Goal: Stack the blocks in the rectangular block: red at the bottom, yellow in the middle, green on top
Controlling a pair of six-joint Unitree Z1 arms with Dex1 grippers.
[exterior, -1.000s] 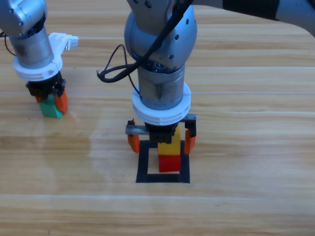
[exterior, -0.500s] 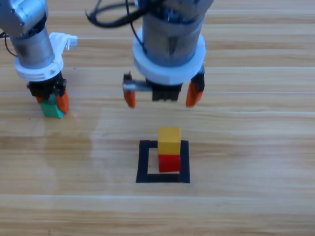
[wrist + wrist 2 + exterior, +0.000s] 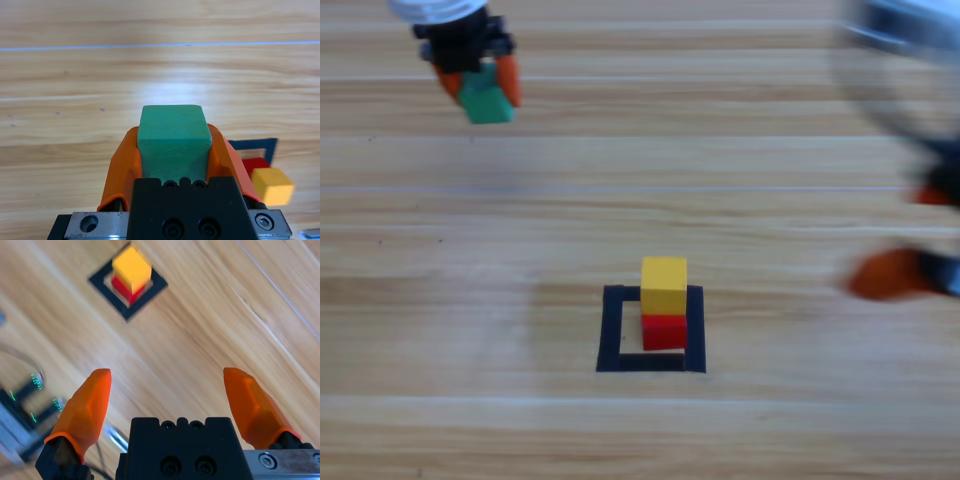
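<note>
Two blocks already stand stacked as we look down from the high view: the yellow cube (image 3: 664,283) sits on the red cube (image 3: 665,331) inside the black tape frame (image 3: 609,332) on the wooden table (image 3: 770,420). We see the left hand (image 3: 480,82) near the top left corner, well apart from the frame, closed on the green cube (image 3: 485,99). The right hand (image 3: 910,240) shows as a blur at the right edge, away from the stack. We judge the last step to be in hand: carrying green over and setting it on yellow. Nothing lies on the table between the left hand and the frame.

From the left wrist view, we see the green cube (image 3: 173,141) clamped squarely between the two orange jaws, with the stack low at the right, the yellow cube (image 3: 272,186) above a sliver of red (image 3: 252,164). We judge the next move calls for a level carry and a centred, gentle release, since a nudge could topple the pile.

From the right wrist view, we find the right hand (image 3: 172,400) spread wide and holding nothing, the frame (image 3: 156,286) and its two cubes far ahead.
</note>
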